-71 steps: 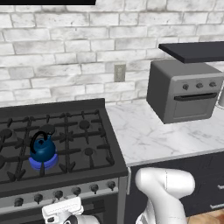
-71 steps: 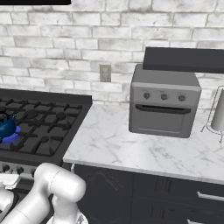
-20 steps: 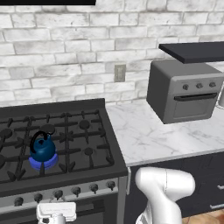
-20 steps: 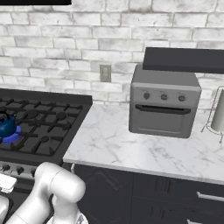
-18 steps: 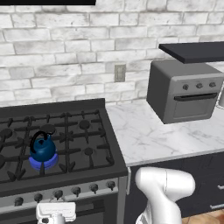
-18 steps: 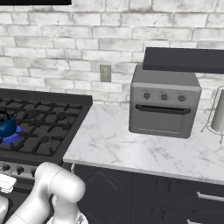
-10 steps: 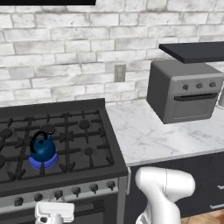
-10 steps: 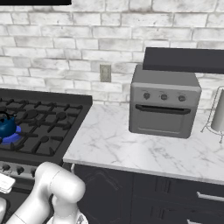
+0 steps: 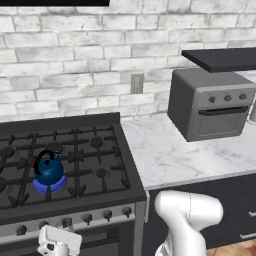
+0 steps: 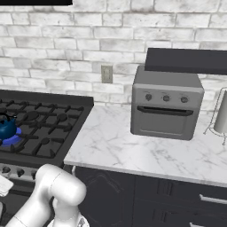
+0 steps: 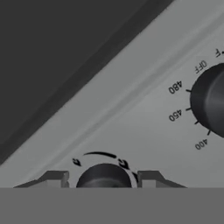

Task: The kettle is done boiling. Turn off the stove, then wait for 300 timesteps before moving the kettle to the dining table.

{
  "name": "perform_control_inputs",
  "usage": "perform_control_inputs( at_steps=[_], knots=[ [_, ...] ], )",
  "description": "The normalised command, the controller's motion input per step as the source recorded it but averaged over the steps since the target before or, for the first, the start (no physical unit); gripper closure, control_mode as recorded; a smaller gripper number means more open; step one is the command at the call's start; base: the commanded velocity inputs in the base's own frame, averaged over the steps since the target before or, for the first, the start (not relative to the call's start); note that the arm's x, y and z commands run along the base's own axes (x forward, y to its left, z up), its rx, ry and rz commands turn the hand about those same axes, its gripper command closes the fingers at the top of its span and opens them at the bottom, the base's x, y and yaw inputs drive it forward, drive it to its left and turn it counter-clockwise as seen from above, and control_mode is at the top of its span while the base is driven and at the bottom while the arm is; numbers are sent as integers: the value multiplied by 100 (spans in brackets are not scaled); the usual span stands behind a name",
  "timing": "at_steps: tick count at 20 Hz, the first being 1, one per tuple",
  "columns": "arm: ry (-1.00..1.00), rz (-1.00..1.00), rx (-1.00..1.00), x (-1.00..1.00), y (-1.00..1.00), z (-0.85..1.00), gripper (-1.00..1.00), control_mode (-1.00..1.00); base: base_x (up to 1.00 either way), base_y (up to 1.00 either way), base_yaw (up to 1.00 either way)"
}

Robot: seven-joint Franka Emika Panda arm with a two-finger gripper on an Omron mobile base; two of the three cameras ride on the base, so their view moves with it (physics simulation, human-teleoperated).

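The dark-blue kettle (image 9: 49, 170) (image 10: 6, 127) stands on the front-middle burner of the black stove (image 9: 100, 150) (image 10: 48, 133), with a ring of blue flame under it. My gripper (image 9: 59, 244) is low against the stove's front panel, level with the row of knobs (image 9: 87, 218). In the hand view my gripper (image 11: 103, 178) is open, with a dark round knob (image 11: 103, 175) between its fingertips (image 11: 54, 178) and narrow gaps on both sides. A larger dial (image 11: 210, 100) with temperature marks and OFF sits to the right. The dining table is out of view.
A grey toaster oven (image 9: 212, 102) (image 10: 166, 106) stands on the marble counter (image 9: 170, 150) right of the stove, under a dark shelf (image 10: 186, 60). A wire stand (image 10: 220, 113) is at the counter's far right. Dark cabinets run below.
My hand has drifted a little to the left along the stove front. Kettle and flame look the same.
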Motion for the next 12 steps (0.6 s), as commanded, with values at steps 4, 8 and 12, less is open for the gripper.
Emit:
perform_control_inputs(
  at_steps=[4, 8, 12],
  knots=[
    [0, 0, 41, 0, 0, -4, 100, -100, 0, 0, 0],
    [0, -2, 40, 0, 0, -2, 100, -100, 0, 0, 0],
    [0, -7, 41, -3, 0, -4, 100, -100, 0, 0, 0]
  ],
)
